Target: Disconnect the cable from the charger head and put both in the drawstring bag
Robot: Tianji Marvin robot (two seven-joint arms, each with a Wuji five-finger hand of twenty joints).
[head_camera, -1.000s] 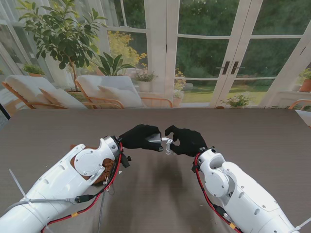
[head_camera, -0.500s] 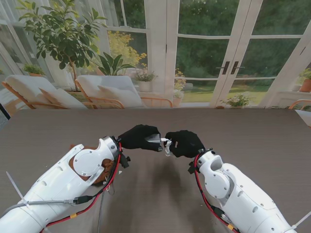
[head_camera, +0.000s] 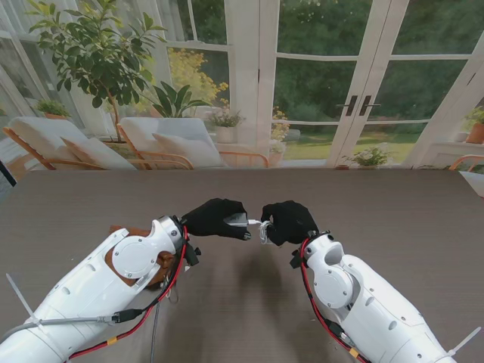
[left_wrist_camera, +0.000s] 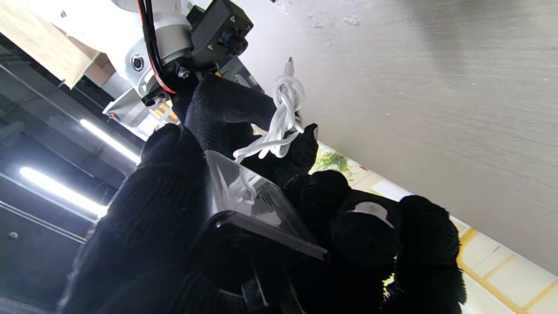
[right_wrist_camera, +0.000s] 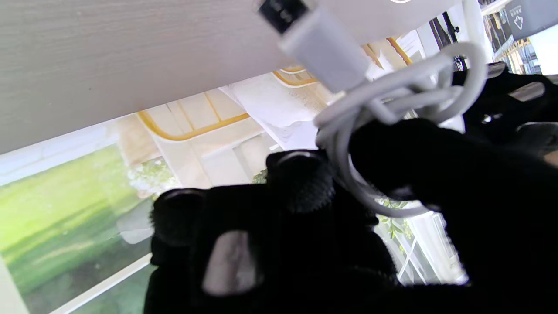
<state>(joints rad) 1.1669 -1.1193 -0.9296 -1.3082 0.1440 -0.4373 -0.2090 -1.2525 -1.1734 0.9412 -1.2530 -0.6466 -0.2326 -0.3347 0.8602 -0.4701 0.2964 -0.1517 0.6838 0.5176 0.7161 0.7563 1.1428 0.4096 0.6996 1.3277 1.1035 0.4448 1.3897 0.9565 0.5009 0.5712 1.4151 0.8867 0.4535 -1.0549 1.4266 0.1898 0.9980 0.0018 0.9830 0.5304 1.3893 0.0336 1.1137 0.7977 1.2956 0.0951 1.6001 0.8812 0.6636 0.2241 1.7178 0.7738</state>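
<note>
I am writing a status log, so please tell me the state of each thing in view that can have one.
left hand: shut on the charger head.
right hand: shut on the cable.
charger head: held, close beside the cable.
cable: coiled in a bundle, one plug end free; whether the other end sits in the charger head, I cannot tell.

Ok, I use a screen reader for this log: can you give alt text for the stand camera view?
Two black-gloved robot hands meet above a brown table: the left hand holds the charger head, the right hand the bundled white cable. Behind are glass doors and a garden.
</note>
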